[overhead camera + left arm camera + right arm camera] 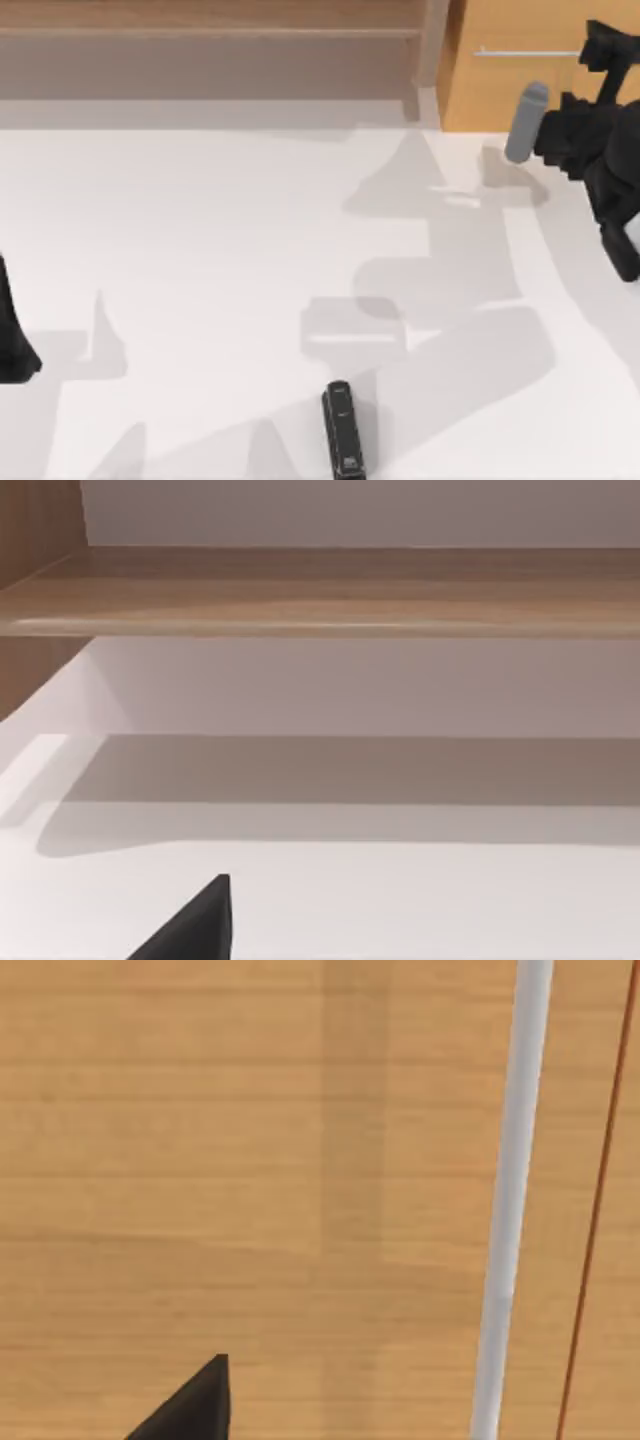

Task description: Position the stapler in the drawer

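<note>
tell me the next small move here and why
Probably the right gripper should close the last gap to the silver handle and grasp it. The drawer looks shut, its orange front flush, and the right wrist view faces that front with the handle close ahead. The stapler lies untouched at the table's near edge, and the left arm sits parked at the left.

Stapler on worktop, near front edge, right of centre. Shelf along back, left. Drawer at back right, beside shelf. Right claw just before drawer front. Left arm at left edge.
</note>
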You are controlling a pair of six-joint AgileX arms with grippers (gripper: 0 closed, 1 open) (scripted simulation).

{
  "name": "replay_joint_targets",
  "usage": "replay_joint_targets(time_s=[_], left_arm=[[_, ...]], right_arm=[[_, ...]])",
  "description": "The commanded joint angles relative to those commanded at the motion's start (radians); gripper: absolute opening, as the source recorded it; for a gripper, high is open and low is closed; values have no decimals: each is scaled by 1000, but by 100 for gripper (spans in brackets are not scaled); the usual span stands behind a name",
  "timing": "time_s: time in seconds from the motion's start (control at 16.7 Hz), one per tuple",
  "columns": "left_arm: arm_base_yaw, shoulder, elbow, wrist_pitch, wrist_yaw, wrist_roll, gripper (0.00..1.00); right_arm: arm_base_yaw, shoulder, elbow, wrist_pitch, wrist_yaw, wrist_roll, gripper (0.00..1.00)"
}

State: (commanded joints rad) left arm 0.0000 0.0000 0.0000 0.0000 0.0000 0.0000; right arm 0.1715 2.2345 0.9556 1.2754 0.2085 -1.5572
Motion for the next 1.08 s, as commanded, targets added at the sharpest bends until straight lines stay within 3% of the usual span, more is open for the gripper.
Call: replay_joint_targets(time_s=[0.54,1.08], left_arm=[[0,0,0,0,0,0,100],[0,0,0,0,0,0,100]], right_arm=[[-8,48,106,-56,-8,-1,100],[-8,48,106,-56,-8,-1,32]])
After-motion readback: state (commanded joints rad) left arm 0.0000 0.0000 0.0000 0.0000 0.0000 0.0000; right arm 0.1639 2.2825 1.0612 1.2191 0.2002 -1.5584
